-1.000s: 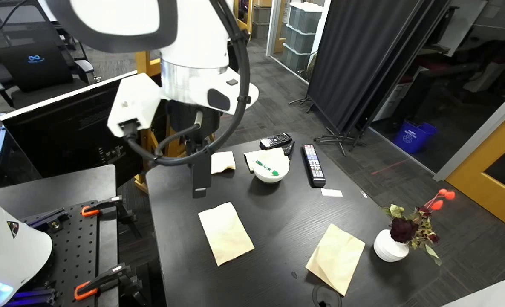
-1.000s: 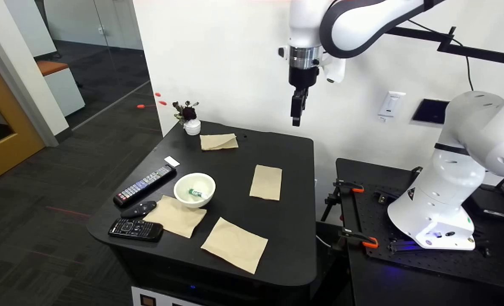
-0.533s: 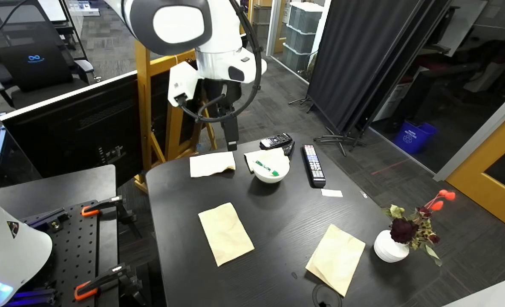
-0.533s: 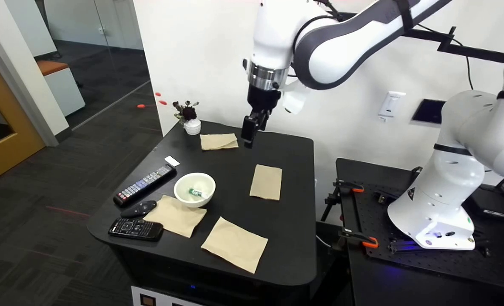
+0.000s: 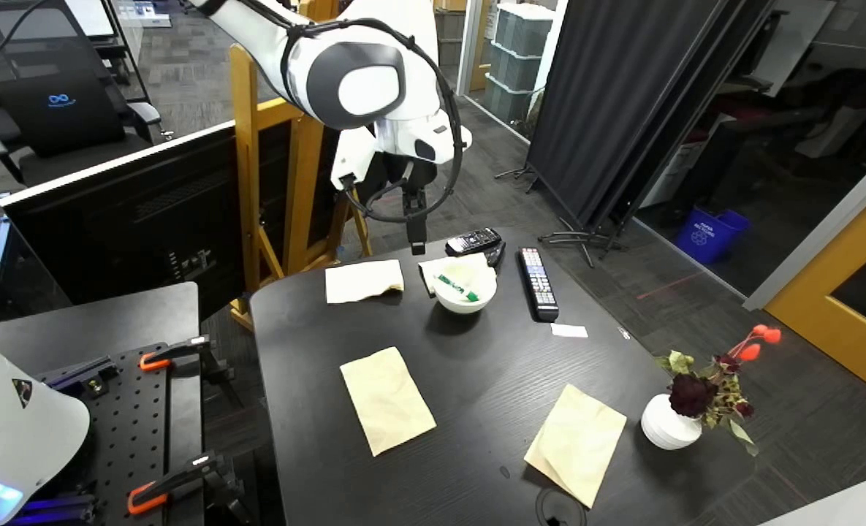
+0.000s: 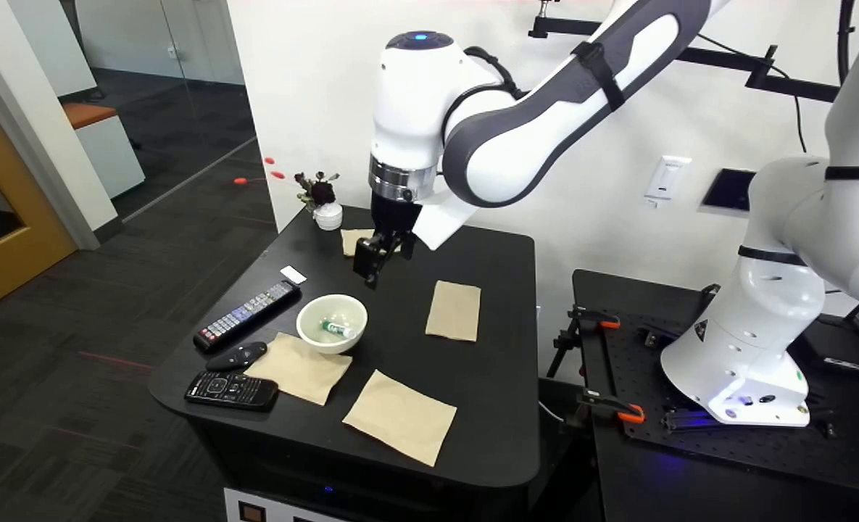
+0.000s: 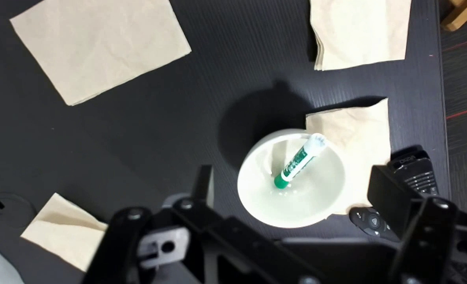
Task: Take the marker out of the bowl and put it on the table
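The marker, green and white with a green end, leans inside the white bowl, its white end against the rim. The marker and the bowl also show in both exterior views. The bowl stands on the black table, partly against a brown napkin. My gripper is open and empty. In the wrist view its fingers lie on either side of the bowl. In an exterior view the gripper hangs above the table near the bowl, apart from it.
Several brown napkins lie about, one by the bowl and one nearer the table edge. A long remote, a small remote and a short remote lie beside the bowl. A white flower pot stands at a far corner.
The arm has swung across the table and come down, bringing the gripper close to the bowl. The bowl and marker have stayed in place.
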`<action>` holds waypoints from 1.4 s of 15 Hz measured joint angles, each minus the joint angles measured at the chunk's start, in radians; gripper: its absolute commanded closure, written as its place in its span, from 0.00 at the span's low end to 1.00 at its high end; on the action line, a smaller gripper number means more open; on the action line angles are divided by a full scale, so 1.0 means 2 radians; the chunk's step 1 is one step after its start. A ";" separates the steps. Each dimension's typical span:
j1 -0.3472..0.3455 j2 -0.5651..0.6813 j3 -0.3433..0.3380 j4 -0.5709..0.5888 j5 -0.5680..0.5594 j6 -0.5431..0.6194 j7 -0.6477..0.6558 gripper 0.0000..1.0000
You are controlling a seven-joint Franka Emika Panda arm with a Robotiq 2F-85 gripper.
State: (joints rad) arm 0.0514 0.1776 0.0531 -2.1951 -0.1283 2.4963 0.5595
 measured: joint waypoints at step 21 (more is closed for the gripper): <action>0.033 0.207 -0.052 0.157 0.051 0.037 0.020 0.00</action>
State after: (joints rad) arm 0.1175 0.5911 -0.0503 -1.8816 -0.0266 2.5706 0.5991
